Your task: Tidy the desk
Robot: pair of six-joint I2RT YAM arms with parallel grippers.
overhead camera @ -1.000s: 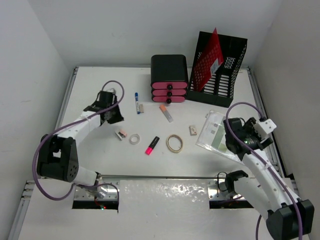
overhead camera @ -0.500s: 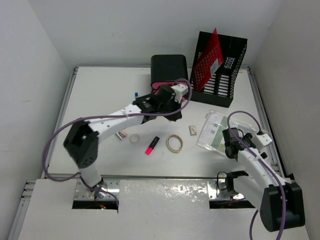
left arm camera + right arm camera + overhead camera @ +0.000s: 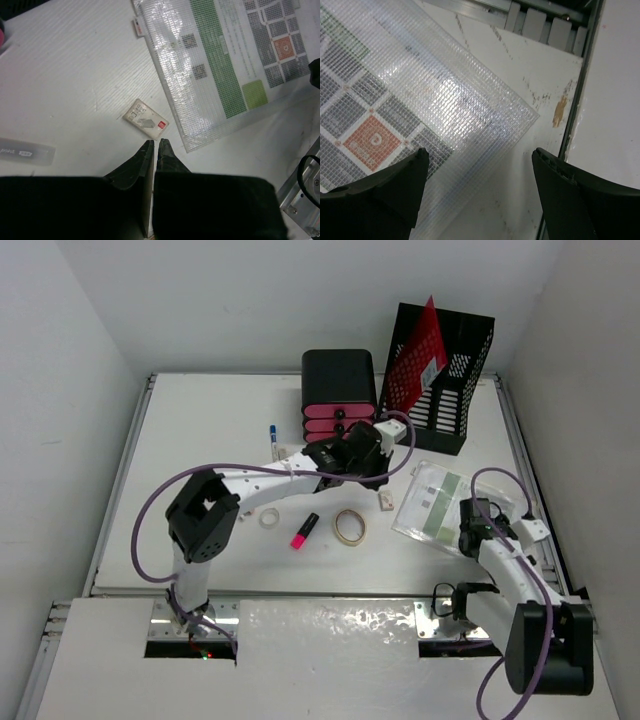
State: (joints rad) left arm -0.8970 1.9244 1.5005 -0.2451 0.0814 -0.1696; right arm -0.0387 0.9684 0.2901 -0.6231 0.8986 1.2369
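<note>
The worktop lies beneath both arms across the whole top view. A sorting step is judged to be in hand. The left end effector, shut and empty, is held above the table near a small eraser. The right end effector is spread wide over a corner of the mesh pouch, with nothing gripped. Next, the left one would need to be opened before being lowered onto the eraser.

Counted:
- one eraser
- one pouch
- one highlighter
- two tape rolls
- one pen
- one drawer unit at 12 o'clock
- one file rack at 1 o'clock
</note>
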